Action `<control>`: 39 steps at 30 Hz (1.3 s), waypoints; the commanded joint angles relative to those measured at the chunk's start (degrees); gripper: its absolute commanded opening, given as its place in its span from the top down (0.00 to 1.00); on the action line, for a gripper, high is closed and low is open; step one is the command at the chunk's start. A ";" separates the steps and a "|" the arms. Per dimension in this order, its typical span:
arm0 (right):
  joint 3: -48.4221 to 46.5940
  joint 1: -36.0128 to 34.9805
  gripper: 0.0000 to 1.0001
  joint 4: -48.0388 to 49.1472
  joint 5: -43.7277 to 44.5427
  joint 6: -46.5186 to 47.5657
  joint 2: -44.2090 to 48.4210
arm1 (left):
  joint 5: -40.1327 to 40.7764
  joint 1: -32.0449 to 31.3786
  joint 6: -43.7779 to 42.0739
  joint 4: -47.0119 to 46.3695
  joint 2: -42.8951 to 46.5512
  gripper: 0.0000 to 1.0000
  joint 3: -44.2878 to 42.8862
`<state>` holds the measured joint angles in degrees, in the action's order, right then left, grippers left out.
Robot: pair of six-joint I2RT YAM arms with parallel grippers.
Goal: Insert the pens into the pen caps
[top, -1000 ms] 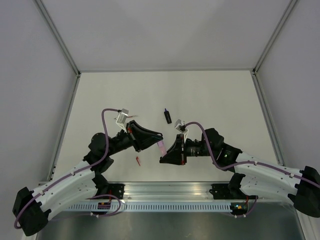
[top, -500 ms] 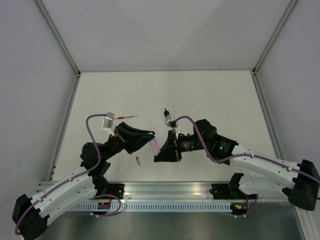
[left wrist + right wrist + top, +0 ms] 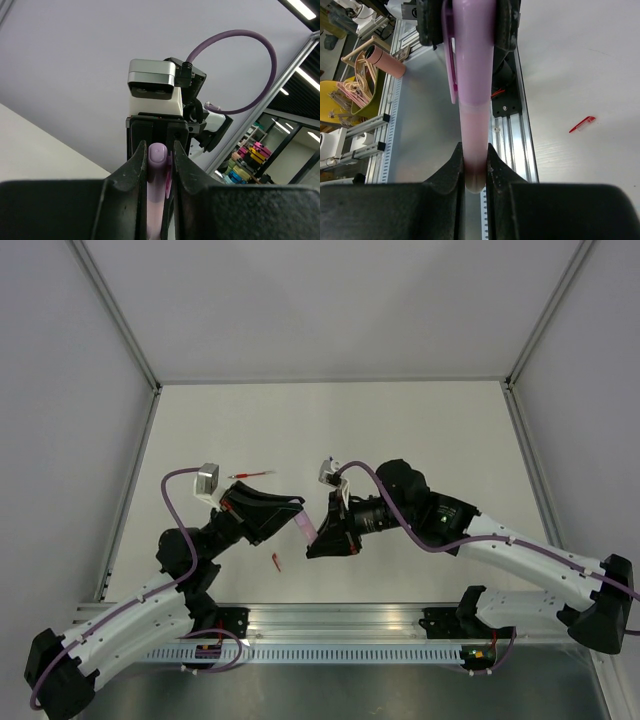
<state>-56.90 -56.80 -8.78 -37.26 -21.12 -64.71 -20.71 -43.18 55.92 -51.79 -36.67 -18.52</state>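
Observation:
A pale pink marker (image 3: 305, 528) spans the gap between both grippers above the table. My left gripper (image 3: 300, 512) is shut on its lilac cap end (image 3: 157, 155), which carries a pink clip. My right gripper (image 3: 316, 543) is shut on the butt of the pink barrel (image 3: 472, 130). In the right wrist view, a seam shows where the lilac cap meets the barrel. A tiny red cap (image 3: 277, 561) lies on the table below the grippers, and this red cap (image 3: 582, 124) also shows in the right wrist view. A thin red pen (image 3: 252, 474) lies behind the left wrist.
An aluminium rail (image 3: 330, 620) runs along the near edge under the arm bases, and that rail (image 3: 515, 145) shows below the marker in the right wrist view. White walls and metal frame posts (image 3: 130, 350) enclose the table. The right wrist camera (image 3: 329, 469) hangs over the table's middle.
Both arms have shifted left with the marker held between them. The right wrist has swung forward and now covers a small dark object that lay mid-table.

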 commanded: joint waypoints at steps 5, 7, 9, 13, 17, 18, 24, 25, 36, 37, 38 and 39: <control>-5.69 2.13 0.95 14.85 6.85 -0.41 -1.66 | -4.98 -1.91 -3.59 29.21 0.01 0.98 -4.22; 0.00 2.13 0.80 14.23 8.76 0.29 -0.16 | 2.67 -1.91 -6.86 36.55 -0.60 0.98 -10.62; 3.19 2.13 0.62 11.95 11.58 1.34 2.81 | 8.98 -1.91 -9.68 41.76 -2.00 0.98 -13.54; 9.17 2.21 0.46 5.10 18.35 3.72 8.80 | 13.32 -1.82 -11.71 45.19 -10.59 0.98 -19.87; 14.97 2.21 0.37 -0.71 29.48 3.99 18.27 | 16.48 -1.73 -12.41 43.80 -19.04 0.98 -21.38; 16.37 2.13 0.34 -0.98 31.52 3.81 19.78 | 17.36 -1.65 -12.59 42.83 -20.71 0.98 -21.55; 18.23 2.21 0.26 -5.20 44.71 1.09 26.47 | 23.78 -1.12 -14.35 40.81 -37.93 0.98 -25.50; 18.58 2.13 0.25 -4.68 45.16 0.74 26.82 | 24.05 -0.86 -14.00 40.11 -39.96 0.98 -25.77; 19.64 2.13 0.24 -4.06 46.57 0.21 26.39 | 21.50 3.10 -10.31 33.25 -60.00 0.98 -30.16; 19.73 2.21 0.24 -4.06 46.57 0.12 26.82 | 21.24 3.19 -10.04 33.33 -61.67 0.98 -30.43; 19.90 2.22 0.24 -4.06 46.57 0.29 26.91 | 20.98 3.28 -9.87 32.64 -62.47 0.98 -30.43; 20.16 2.13 0.24 -3.97 46.57 0.21 27.09 | 20.97 3.45 -9.17 32.37 -63.00 0.98 -30.26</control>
<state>-36.88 -54.63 -13.39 7.92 -20.23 -38.54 0.08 -40.01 44.77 -15.25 -97.95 -46.68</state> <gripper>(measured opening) 0.757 0.224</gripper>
